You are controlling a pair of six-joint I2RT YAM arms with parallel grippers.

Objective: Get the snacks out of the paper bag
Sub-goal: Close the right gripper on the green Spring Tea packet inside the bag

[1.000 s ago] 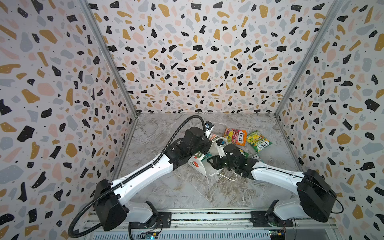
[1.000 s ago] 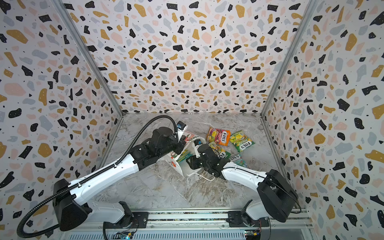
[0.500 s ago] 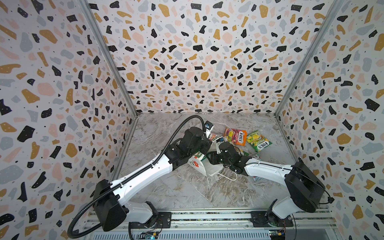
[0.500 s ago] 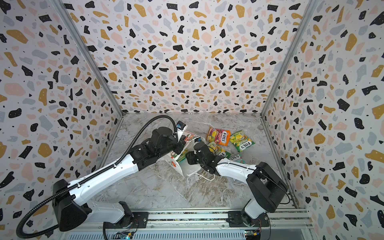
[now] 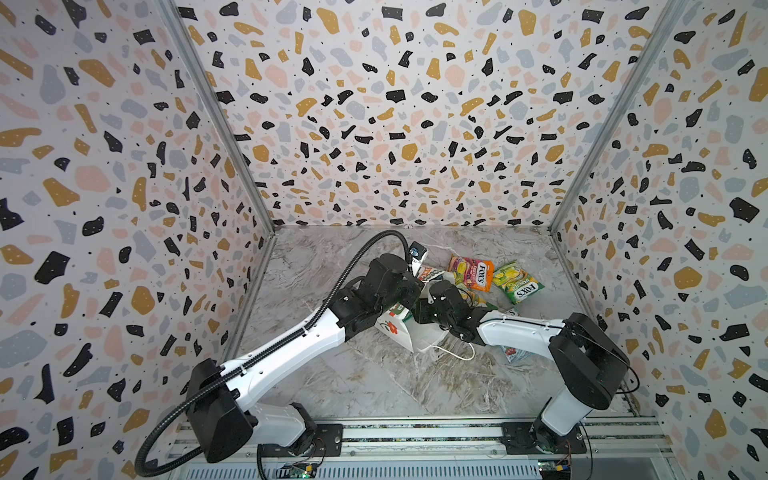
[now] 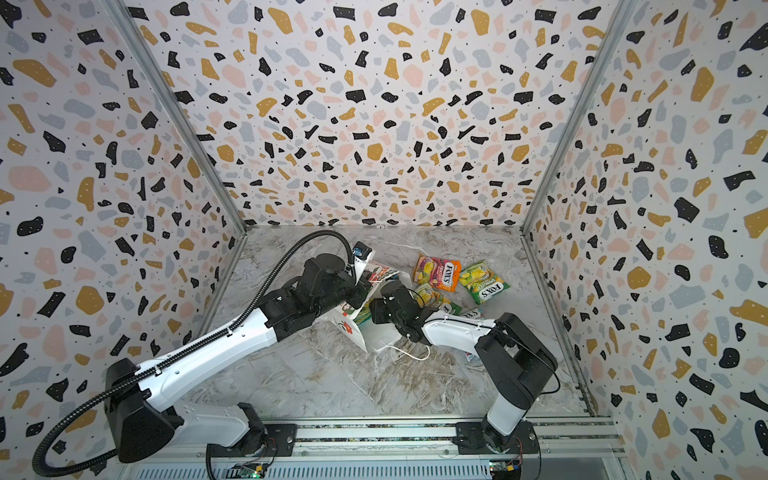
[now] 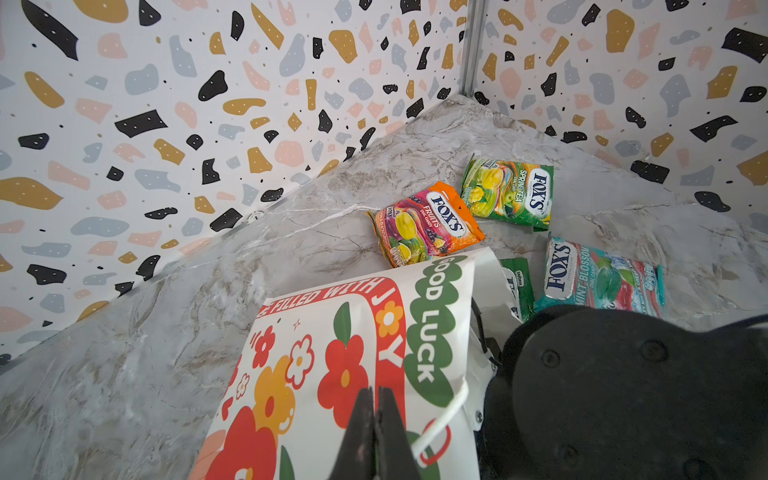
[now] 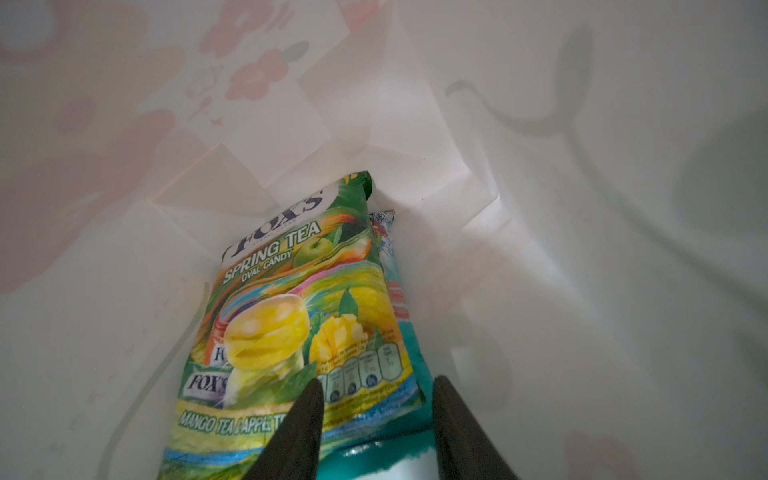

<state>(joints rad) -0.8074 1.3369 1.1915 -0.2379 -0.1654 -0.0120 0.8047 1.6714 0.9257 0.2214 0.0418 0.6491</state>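
The white paper bag [image 5: 397, 330] [image 6: 348, 328] [image 7: 332, 353] lies on its side, its mouth facing my right arm. My left gripper [image 7: 375, 395] is shut on one of its white cord handles and holds it up. My right gripper [image 8: 377, 381] is inside the bag, open, its fingers astride the near end of a green-yellow snack packet [image 8: 299, 316] that lies on a teal one [image 8: 405, 345]. Outside the bag lie an orange-pink packet [image 5: 471, 272] [image 7: 424, 224], a green-yellow one [image 5: 517, 282] [image 7: 509, 191] and a teal one [image 7: 598, 278].
A further green packet [image 7: 517, 282] is half hidden behind the bag's mouth. A teal packet's corner [image 5: 513, 353] shows under my right forearm. A white cord handle [image 5: 455, 353] trails on the marble floor. Patterned walls close in three sides.
My right gripper has pushed further into the bag, toward the left arm. The left gripper and the bag have stayed where they were.
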